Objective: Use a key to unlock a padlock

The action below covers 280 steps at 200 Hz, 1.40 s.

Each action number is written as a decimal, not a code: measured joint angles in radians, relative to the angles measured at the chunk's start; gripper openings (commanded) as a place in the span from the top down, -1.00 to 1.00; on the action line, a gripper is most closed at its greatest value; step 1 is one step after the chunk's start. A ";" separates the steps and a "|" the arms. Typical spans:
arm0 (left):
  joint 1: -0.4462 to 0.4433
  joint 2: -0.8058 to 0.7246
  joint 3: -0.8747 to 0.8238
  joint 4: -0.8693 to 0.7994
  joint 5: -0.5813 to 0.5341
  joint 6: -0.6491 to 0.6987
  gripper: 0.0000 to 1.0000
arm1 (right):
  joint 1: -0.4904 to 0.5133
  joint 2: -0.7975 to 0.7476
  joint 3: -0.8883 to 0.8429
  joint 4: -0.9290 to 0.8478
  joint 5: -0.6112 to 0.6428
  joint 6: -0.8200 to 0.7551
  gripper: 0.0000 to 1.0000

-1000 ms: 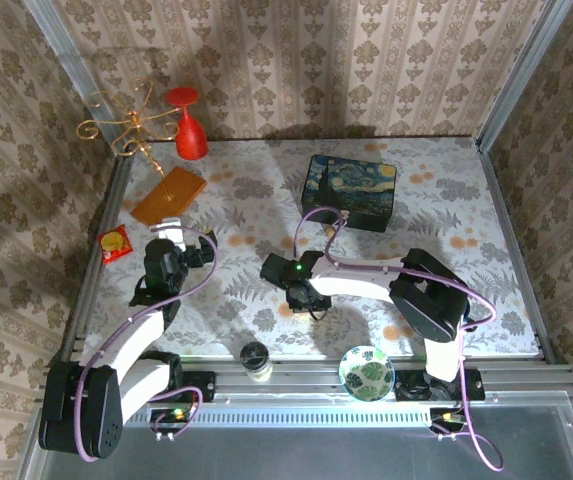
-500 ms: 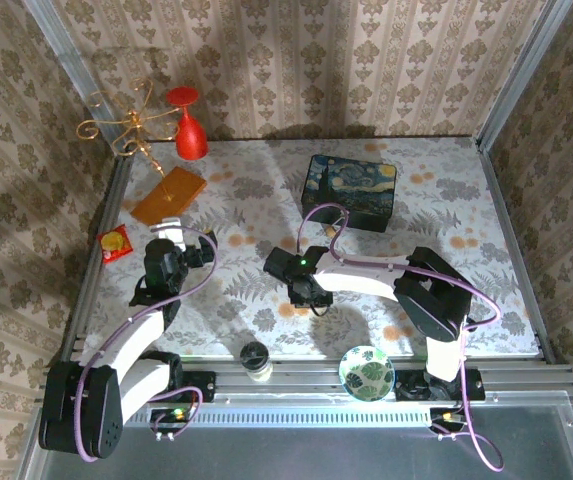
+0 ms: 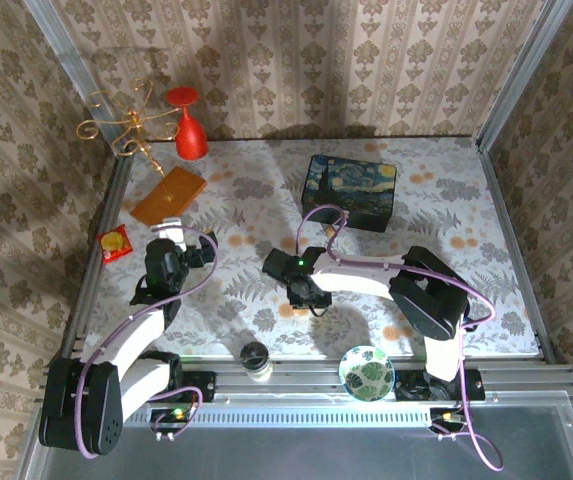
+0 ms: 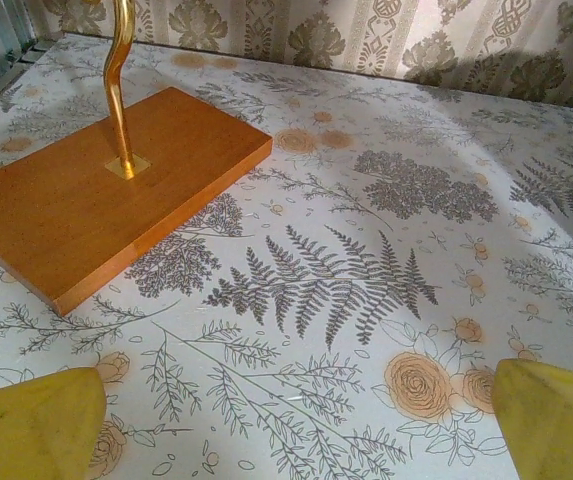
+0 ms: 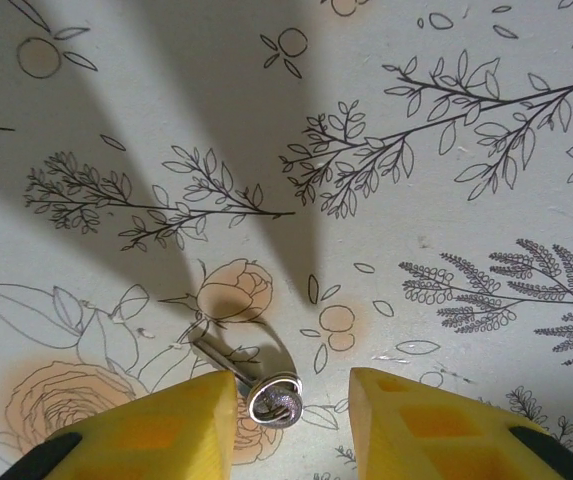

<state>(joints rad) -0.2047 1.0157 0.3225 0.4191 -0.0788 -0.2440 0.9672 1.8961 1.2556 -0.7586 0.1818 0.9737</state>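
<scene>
On the table, spread with a pale cloth printed with ferns and roses, the two arms reach in from the near edge. The left arm lies along the left side. The right arm is bent across toward the middle. Beyond the right arm sits a dark blue rectangular box painted with a starry night.

At far left a flat orange-brown wooden base carries a gold wire ornament, with a red upturned goblet just beside it. A green patterned bowl and a small dark-lidded jar stand at the near rail, and a red packet with a gold disc lies at the left edge.

The left gripper hangs spread wide over bare cloth, near the wooden base.

The right gripper points down at the cloth with its yellow fingers apart. The tiny silvery ring lies flat between them, its round setting just beside the finger on the view's left; nothing is pinched.
</scene>
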 measured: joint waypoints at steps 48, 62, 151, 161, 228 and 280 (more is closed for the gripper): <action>0.000 0.004 0.000 0.003 0.000 -0.008 -1.00 | 0.002 0.009 0.000 0.000 0.000 0.003 0.33; 0.000 0.004 -0.002 0.008 0.000 -0.011 -1.00 | 0.002 0.009 0.000 0.000 -0.003 0.003 0.37; 0.000 0.004 -0.008 0.015 0.000 -0.015 -1.00 | 0.019 0.009 0.000 -0.019 -0.003 0.004 0.42; 0.000 0.004 -0.008 0.015 0.000 -0.015 -1.00 | 0.019 0.009 0.000 -0.024 -0.002 0.006 0.43; 0.000 0.004 -0.008 0.015 0.000 -0.016 -1.00 | 0.019 0.009 -0.001 -0.030 0.022 0.026 0.57; 0.000 0.005 -0.008 0.015 0.000 -0.018 -1.00 | 0.019 0.008 -0.008 -0.024 0.024 0.026 0.64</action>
<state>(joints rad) -0.2047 1.0203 0.3141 0.4343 -0.0792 -0.2623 0.9863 1.9045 1.2480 -0.7830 0.2062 0.9993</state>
